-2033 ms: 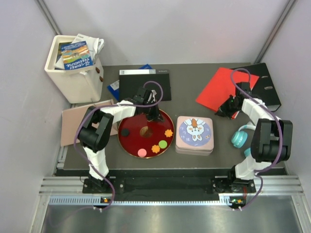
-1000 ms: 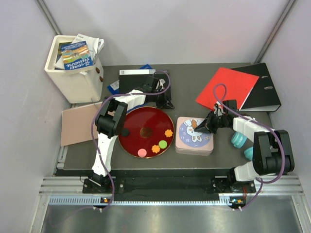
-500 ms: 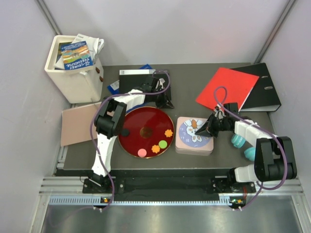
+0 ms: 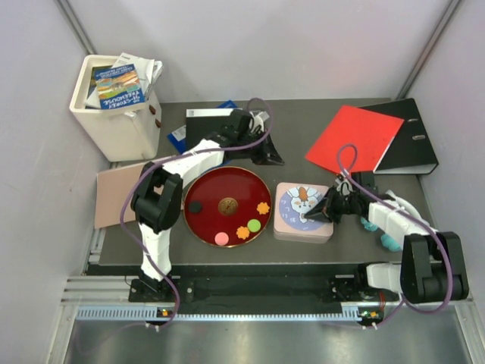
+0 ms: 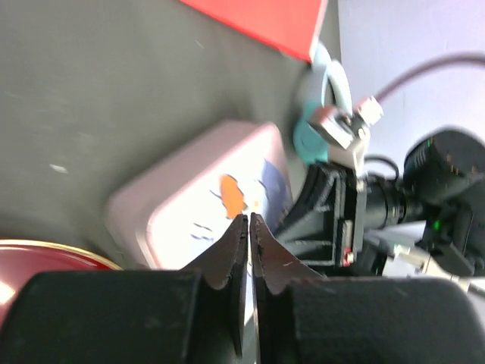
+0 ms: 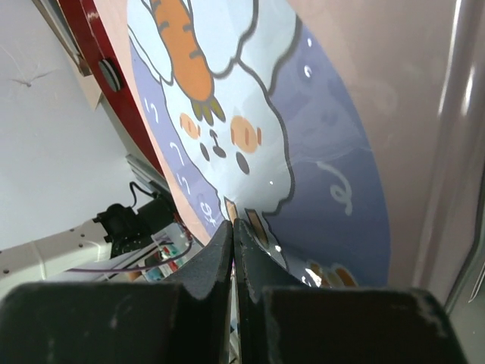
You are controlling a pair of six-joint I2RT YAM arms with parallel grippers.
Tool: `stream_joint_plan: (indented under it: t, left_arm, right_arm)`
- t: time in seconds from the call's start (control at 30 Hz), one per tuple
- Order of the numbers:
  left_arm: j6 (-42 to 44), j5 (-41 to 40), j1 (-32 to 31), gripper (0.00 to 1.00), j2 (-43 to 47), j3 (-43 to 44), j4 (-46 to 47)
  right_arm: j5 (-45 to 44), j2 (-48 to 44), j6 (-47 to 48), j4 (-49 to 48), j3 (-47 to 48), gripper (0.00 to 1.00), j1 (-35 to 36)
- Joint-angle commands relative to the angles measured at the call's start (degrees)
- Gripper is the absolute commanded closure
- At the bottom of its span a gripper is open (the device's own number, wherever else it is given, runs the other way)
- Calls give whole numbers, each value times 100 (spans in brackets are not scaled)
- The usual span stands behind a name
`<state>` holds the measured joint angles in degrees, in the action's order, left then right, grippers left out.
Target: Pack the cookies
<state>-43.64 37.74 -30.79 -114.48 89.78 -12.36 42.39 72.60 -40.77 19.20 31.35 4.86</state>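
Observation:
Several cookies lie on the round red plate (image 4: pixel 204 224): a black one (image 4: pixel 195 205), an orange flower (image 4: pixel 263 208), a green one (image 4: pixel 255 224), a second orange flower (image 4: pixel 242 233) and a pink one (image 4: pixel 221 238). The pink tin (image 4: pixel 303 227) with a bunny lid stands closed to the right of the plate. My left gripper (image 4: pixel 277 159) is shut and empty over the table behind the plate; its tips (image 5: pixel 248 218) point towards the tin (image 5: pixel 174 220). My right gripper (image 4: pixel 311 215) is shut, with its tips (image 6: pixel 233 223) low over the tin lid (image 6: pixel 318 152).
A red folder (image 4: pixel 352 136) and a black binder (image 4: pixel 409 144) lie at the back right. Teal headphones (image 4: pixel 390 241) lie right of the tin. A black notebook (image 4: pixel 208 130), a tan board (image 4: pixel 117 193) and a white bin of booklets (image 4: pixel 114 125) are on the left.
My left gripper left the plate and swung back and to the right. My right gripper came from the red folder across to just above the tin lid.

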Motion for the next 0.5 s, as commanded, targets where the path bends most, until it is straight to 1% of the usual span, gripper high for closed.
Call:
stream_joint_plan:
  t: [0.0,0.13,0.47]
  left_arm:
    - [347,217,-305,90,259,-215,-117]
    - [391,243,-384,89,320,-443,-100]
    - [532,278,-569,85,417,-523,-197]
  right_arm:
    - [-943,-149,131,804,-542,100,32]
    - [-1066,-509,78,962,-596,98,32]
    - [-1198,-1142,17,1437,-244,97,32]
